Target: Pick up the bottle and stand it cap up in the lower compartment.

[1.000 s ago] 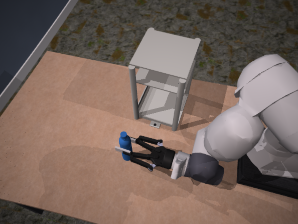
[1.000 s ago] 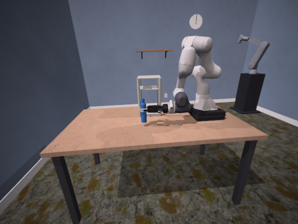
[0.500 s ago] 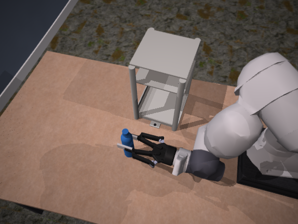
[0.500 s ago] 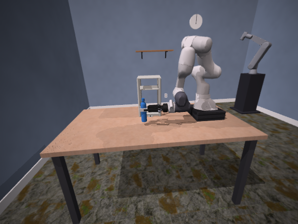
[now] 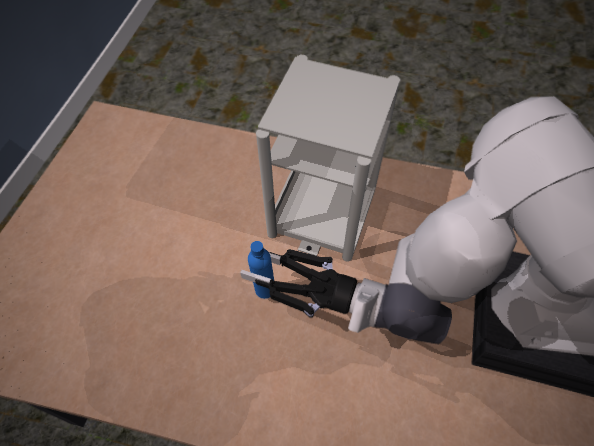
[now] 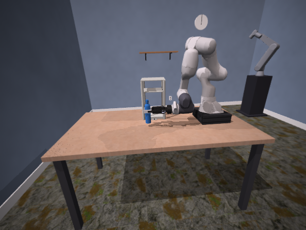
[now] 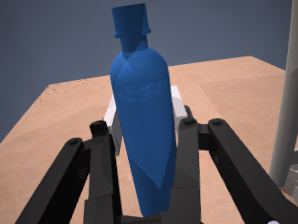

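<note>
The blue bottle (image 5: 260,270) (image 6: 148,113) (image 7: 143,119) stands cap up, just off the front left post of the grey shelving unit (image 5: 327,102) (image 6: 153,79). My gripper (image 5: 260,275) (image 6: 148,112) (image 7: 146,102) reaches in sideways, level with the table, and is shut on the bottle's body with one finger on each side. In the wrist view the bottle leans slightly to the left. The lower compartment (image 5: 320,207) of the unit is open and empty. I cannot tell whether the bottle's base touches the table (image 5: 150,300).
The arm's black base (image 5: 530,360) (image 6: 214,117) sits at the table's right. A small grey tab (image 5: 309,246) lies at the unit's front foot. A second grey arm on a black pedestal (image 6: 256,95) stands on the floor beyond the table.
</note>
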Robot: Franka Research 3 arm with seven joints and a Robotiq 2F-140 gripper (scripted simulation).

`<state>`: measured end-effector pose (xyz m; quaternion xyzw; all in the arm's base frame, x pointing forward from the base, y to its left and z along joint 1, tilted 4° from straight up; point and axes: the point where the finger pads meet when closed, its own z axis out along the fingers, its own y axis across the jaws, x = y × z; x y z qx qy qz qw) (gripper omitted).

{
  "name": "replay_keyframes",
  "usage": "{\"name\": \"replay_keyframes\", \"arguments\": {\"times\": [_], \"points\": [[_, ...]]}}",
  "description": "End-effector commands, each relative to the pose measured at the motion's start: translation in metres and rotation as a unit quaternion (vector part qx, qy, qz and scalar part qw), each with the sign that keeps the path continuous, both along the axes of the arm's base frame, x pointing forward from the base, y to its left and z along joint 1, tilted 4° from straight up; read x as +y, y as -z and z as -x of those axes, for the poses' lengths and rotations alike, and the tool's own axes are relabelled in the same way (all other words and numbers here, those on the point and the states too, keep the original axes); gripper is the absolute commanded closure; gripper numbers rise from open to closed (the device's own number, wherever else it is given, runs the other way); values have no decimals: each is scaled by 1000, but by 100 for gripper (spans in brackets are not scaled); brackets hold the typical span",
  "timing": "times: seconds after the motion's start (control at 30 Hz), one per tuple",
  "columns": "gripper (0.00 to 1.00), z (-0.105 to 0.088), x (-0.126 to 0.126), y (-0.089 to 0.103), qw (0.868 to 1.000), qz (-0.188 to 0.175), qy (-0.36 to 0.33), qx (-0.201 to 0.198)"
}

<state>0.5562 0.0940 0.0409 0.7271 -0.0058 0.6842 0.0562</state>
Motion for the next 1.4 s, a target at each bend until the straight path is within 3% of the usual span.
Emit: {"name": "replay_keyframes", "arguments": {"times": [0.0, 0.67, 1.37], "points": [[100, -2, -9, -6, 1000, -14, -4, -9], [100, 2, -59, -8, 1000, -14, -4, -9], [100, 3, -77, -9, 1000, -14, -4, -9]]}}
